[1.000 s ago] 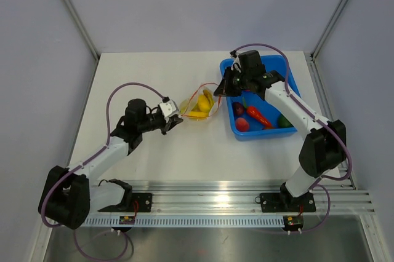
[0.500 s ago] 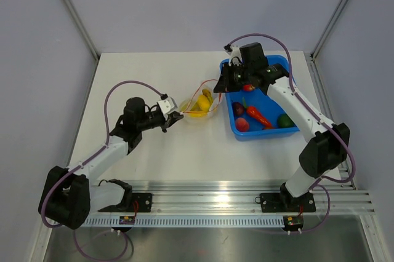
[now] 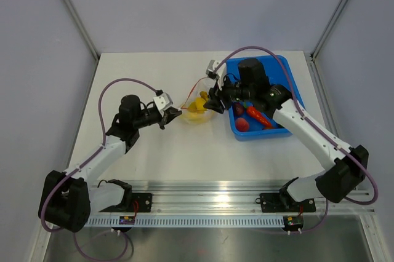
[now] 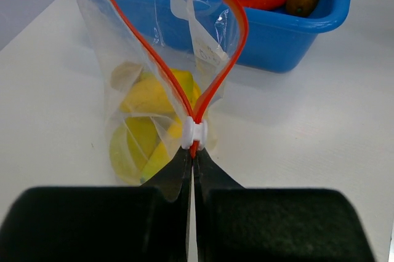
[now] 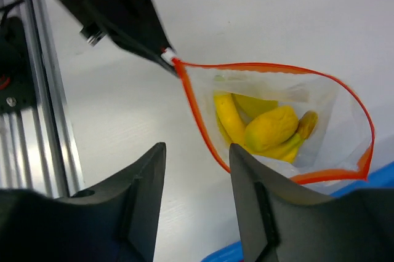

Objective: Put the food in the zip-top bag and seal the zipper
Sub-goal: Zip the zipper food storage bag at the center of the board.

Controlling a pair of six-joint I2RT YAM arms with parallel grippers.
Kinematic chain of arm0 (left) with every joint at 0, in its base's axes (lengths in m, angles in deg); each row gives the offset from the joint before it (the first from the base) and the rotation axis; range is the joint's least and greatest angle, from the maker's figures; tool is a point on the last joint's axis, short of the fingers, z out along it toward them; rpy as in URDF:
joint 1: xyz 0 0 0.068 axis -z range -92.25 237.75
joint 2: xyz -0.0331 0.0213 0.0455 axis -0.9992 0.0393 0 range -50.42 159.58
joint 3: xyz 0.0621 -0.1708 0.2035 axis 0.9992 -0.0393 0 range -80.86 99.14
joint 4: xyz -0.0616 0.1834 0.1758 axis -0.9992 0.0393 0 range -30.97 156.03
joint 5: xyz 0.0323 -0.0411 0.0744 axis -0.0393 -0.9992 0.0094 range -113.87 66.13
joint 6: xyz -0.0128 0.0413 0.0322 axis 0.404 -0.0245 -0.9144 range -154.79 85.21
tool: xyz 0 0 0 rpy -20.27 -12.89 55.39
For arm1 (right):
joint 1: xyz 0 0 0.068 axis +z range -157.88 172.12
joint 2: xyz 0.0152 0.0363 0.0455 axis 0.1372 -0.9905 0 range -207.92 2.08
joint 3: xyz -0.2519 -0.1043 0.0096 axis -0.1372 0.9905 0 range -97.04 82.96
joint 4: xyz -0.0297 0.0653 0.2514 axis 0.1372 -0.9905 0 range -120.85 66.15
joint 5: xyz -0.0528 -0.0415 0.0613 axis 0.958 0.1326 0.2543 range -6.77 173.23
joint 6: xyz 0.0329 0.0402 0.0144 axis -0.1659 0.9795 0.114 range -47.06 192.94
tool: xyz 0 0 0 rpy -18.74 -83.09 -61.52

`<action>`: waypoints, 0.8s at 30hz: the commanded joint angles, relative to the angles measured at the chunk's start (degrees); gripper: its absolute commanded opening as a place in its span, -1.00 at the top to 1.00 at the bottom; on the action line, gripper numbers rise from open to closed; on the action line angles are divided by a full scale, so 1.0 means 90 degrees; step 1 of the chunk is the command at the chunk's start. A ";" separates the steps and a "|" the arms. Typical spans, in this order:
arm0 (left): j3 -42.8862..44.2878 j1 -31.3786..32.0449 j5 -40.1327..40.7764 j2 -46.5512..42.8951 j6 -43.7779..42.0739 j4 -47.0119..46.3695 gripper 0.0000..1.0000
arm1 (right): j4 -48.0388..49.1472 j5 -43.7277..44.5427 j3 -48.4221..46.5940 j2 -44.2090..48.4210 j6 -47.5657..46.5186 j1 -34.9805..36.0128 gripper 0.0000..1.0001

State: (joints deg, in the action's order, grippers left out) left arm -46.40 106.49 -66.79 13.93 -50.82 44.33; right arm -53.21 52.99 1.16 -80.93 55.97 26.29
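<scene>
The zip-top bag (image 3: 196, 115) lies mid-table with its mouth gaping. The food, a yellow banana (image 3: 198, 104) and other yellow pieces, is inside it, seen through the plastic (image 4: 151, 96) and from above (image 5: 229, 117). The orange-red zipper (image 4: 140, 40) forms an open loop, with a white slider (image 4: 194, 134) at its near end. My left gripper (image 4: 194, 151) is shut on the zipper's end just behind that slider. My right gripper (image 5: 197, 151) hovers open over the table at the bag's mouth (image 5: 265, 65), nothing between its fingers.
A blue bin (image 3: 265, 134) stands just right of the bag, holding a red tomato (image 3: 242, 124), a red chili pepper and other toy foods. The right arm reaches across the bin. The bin's wall (image 4: 277, 34) rises right behind the bag.
The right gripper has let go of the rim of the bag's mouth and has opened. The left gripper has closed on the zipper's end.
</scene>
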 commanded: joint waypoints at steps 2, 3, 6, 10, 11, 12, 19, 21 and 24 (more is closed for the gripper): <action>0.0458 -0.0158 -0.0485 -0.0091 0.0199 -0.0428 1.00 | 0.1875 -0.0897 0.0740 0.0639 -0.1785 0.0148 -0.13; 0.0488 -0.0168 -0.0543 -0.0061 0.0228 -0.0427 1.00 | 0.1721 -0.1091 0.0585 0.0416 -0.1883 0.0158 -0.13; 0.0507 -0.0217 -0.0622 -0.0012 0.0268 -0.0457 1.00 | 0.0969 -0.1375 -0.0090 -0.0082 -0.2439 0.0216 -0.12; 0.0507 -0.0315 -0.0719 -0.0032 0.0297 -0.0447 1.00 | 0.0714 -0.1435 -0.0510 -0.0474 -0.2908 0.0372 -0.11; 0.0517 -0.0325 -0.0749 -0.0041 0.0307 -0.0428 1.00 | 0.0550 -0.1445 -0.0704 -0.0562 -0.3074 0.0392 -0.11; 0.0517 -0.0354 -0.0778 -0.0032 0.0307 -0.0427 1.00 | 0.0471 -0.1454 -0.0793 -0.0746 -0.3133 0.0412 -0.12; 0.0605 -0.0432 -0.0847 -0.0003 0.0277 -0.0311 1.00 | -0.0087 -0.1464 -0.1321 -0.1392 -0.3544 0.0655 -0.18; 0.0615 -0.0442 -0.0866 0.0007 0.0268 -0.0310 1.00 | -0.0097 -0.1484 -0.1370 -0.1529 -0.3563 0.0714 -0.18; 0.0605 -0.0452 -0.0896 0.0027 0.0278 -0.0320 1.00 | -0.0145 -0.1503 -0.1458 -0.1705 -0.3602 0.0832 -0.18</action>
State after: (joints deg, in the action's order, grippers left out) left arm -43.60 102.84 -72.34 13.98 -48.26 44.35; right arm -53.50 41.50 -8.76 -95.07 25.89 32.34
